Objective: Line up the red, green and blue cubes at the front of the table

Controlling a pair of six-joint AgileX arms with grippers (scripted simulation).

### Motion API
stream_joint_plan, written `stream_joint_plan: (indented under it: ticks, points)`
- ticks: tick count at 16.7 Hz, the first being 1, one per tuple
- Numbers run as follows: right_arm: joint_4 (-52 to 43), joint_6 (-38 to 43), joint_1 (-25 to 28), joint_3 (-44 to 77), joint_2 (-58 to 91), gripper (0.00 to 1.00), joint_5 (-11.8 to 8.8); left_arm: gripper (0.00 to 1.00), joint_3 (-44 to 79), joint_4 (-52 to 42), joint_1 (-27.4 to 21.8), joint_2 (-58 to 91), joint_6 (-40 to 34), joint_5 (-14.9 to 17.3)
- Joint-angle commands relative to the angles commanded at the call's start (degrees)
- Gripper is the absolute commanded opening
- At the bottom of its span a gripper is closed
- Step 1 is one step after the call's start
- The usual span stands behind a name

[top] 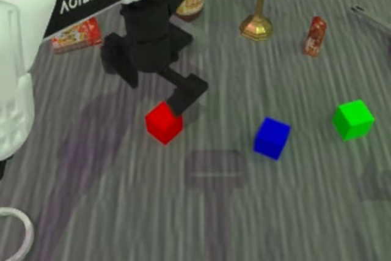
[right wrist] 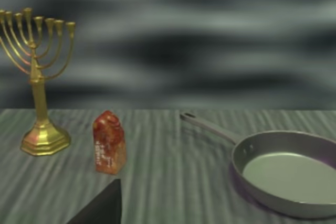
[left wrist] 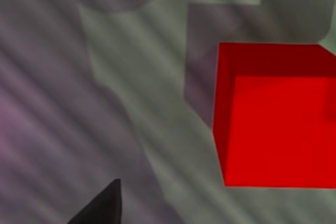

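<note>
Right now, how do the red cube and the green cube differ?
The red cube sits left of centre with the left gripper right at it; the green cube sits far right with nothing near it. The red cube fills much of the left wrist view; the green cube shows only from the top. Both are plain, equal-sized, resting on the table.

Left gripper (top: pixel 178 103) is positioned directly at the red cube (top: pixel 164 123), at its 1 o'clock corner. Blue cube (top: pixel 272 138) lies at 3 o'clock from the red cube, well apart. Green cube (top: pixel 353 119) lies at 2 o'clock from the blue cube. All three rest on the table (top: pixel 122 212).
</note>
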Motion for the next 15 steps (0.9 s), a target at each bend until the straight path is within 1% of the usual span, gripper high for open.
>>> stream_joint_plan:
  ticks: [2,5,7,12,15]
  points:
    - [0.0,0.0,0.0,0.0,0.0,1.0,0.0,1.0,-2.5,3.3,-0.1,0.9,0.1,0.0]
    - [0.0,0.0,0.0,0.0,0.0,1.0,0.0,1.0,-7.6,11.3,-0.1,3.0,0.1,0.0]
    - [0.0,0.0,0.0,0.0,0.0,1.0,0.0,1.0,-10.3,15.0,-0.1,4.3,0.1,0.0]
    - [0.0,0.0,0.0,0.0,0.0,1.0,0.0,1.0,-11.3,16.2,-0.1,4.9,0.1,0.1]
    - [0.0,0.0,0.0,0.0,0.0,1.0,0.0,0.77,-11.3,16.2,-0.1,4.9,0.1,0.1]
